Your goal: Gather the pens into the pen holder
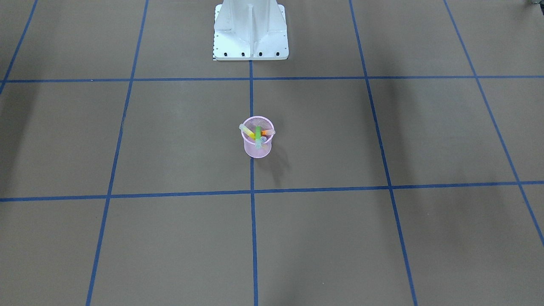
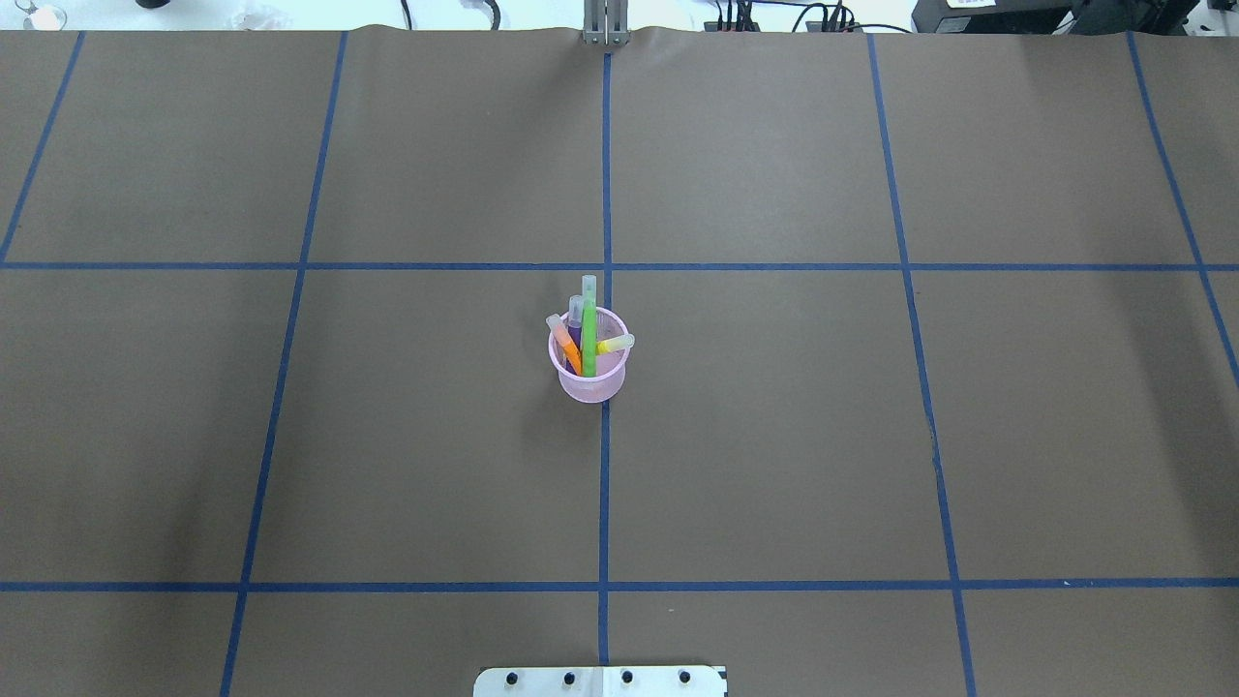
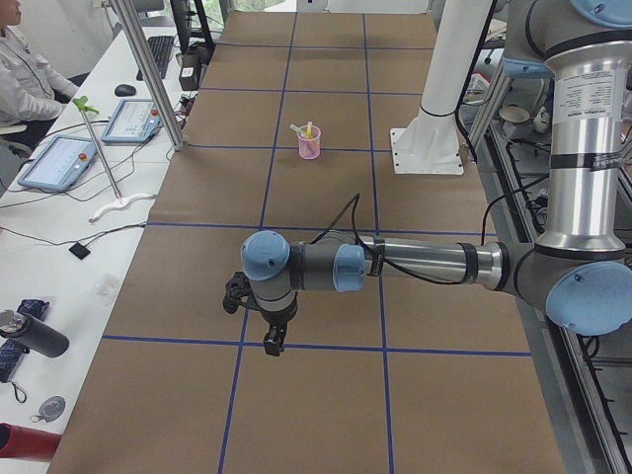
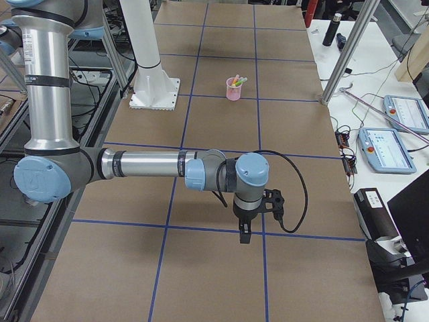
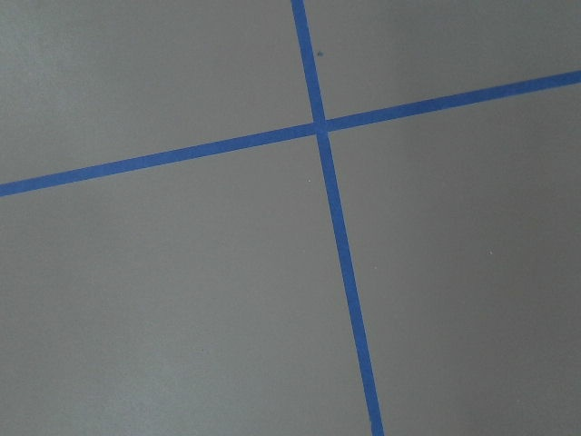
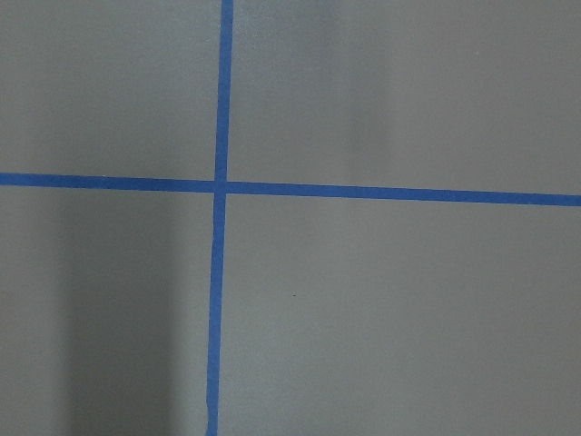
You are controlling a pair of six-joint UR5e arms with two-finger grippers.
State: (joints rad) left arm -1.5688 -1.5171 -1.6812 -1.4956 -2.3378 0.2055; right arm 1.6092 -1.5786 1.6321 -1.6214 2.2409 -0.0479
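Observation:
The pink mesh pen holder (image 2: 592, 382) stands upright at the table's middle on a blue tape line; it also shows in the front view (image 1: 257, 148). The green pen (image 2: 589, 339), orange pen (image 2: 566, 350), purple pen (image 2: 575, 324) and yellow pen (image 2: 613, 344) all stand in it, pale cap ends up. My left gripper (image 3: 269, 341) hangs far from the cup over the table's left end. My right gripper (image 4: 242, 235) hangs over the right end. Both show only in the side views, so I cannot tell if they are open or shut.
The white robot base (image 1: 250, 34) stands behind the cup. Blue tape lines grid the brown table. An operator (image 3: 25, 74) sits at a side desk with tablets (image 3: 59, 163). Metal frame posts (image 4: 345, 54) stand along the far edge.

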